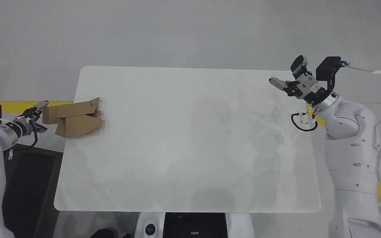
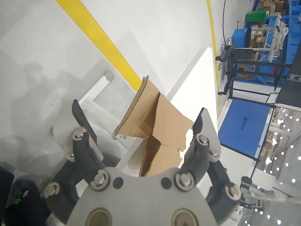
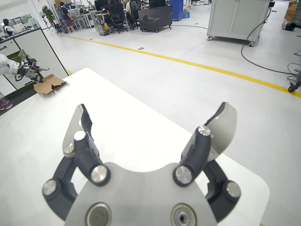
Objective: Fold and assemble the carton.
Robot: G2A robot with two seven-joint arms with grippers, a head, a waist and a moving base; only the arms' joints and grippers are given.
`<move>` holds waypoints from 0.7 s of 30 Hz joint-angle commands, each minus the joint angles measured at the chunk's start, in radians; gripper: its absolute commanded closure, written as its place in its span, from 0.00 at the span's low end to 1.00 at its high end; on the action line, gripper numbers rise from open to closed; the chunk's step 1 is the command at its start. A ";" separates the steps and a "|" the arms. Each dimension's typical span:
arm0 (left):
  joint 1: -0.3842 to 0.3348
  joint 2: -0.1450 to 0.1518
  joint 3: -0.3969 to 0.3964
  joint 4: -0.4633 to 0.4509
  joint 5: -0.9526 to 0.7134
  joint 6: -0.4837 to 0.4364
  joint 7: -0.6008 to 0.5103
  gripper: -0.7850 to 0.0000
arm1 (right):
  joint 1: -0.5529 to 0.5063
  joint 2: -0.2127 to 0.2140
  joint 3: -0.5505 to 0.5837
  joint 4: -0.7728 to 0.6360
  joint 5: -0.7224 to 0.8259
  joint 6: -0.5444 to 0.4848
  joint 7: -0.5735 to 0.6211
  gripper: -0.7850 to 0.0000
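A smooth white worktop [image 1: 190, 149] with rounded corners stands on a pale grey floor [image 1: 178, 30] that is crossed by a yellow line [image 2: 94, 31]. From its near edge the glossy surface runs wide and flat between the two arms.

Partway back on the left lies the carton [image 1: 77, 118], made of brown corrugated cardboard and only partly folded. The fluted core shows along its cut edges. Its long axis runs left to right. The left end juts out past the worktop's left edge, over the floor, and the right end rests on the surface with short flaps lifted and splayed. Creased panels form a shallow open trough, as the left wrist view shows.

Just beside the overhanging end, off the worktop, is the left end effector [image 1: 37, 110]. It is released, with its ribbed black pads spread wide, and it points along the carton's length. Whether it touches the cardboard cannot be told.

Farther back, over the far right corner, the right end effector [image 1: 287, 72] is raised above the surface, well apart from the carton. It too is released and grips nothing, its grey fingers [image 3: 81, 118] parted and aimed left across the worktop.
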 commanded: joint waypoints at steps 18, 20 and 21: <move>-0.059 -0.008 0.023 -0.012 -0.160 -0.122 -0.033 1.00 | 0.000 0.000 0.000 0.000 0.000 0.000 0.000 0.00; -0.070 -0.008 0.023 -0.029 -0.174 -0.179 -0.017 1.00 | 0.000 0.000 0.000 0.000 0.000 0.000 0.000 0.00; -0.077 -0.009 0.024 -0.033 -0.186 -0.198 -0.013 1.00 | 0.000 0.000 0.000 0.000 0.000 0.000 0.000 0.00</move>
